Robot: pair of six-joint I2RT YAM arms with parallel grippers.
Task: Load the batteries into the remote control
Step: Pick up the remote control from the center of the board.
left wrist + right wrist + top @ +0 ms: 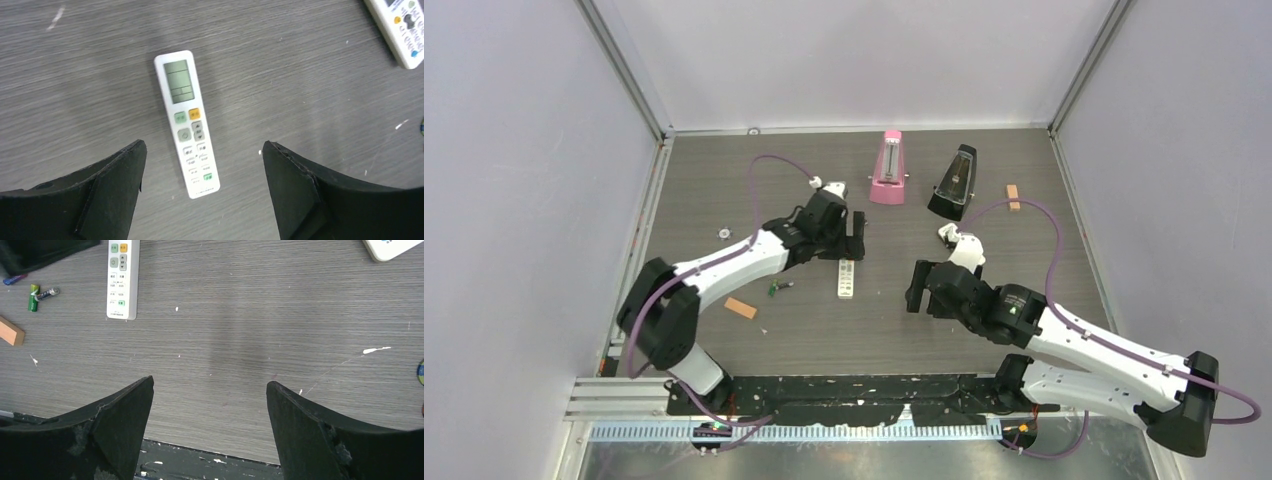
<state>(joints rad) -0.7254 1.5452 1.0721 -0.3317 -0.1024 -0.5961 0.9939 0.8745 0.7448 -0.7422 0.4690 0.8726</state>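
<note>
Left end effector (203, 145) is held wide open, empty, over the remote (186, 122) (face up), presumably for grasping; right end effector (210, 385) likewise open, empty.

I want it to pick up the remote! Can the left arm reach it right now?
Probably yes. The left gripper is open right above the remote, which lies flat and face up with nothing on top of it.
</note>
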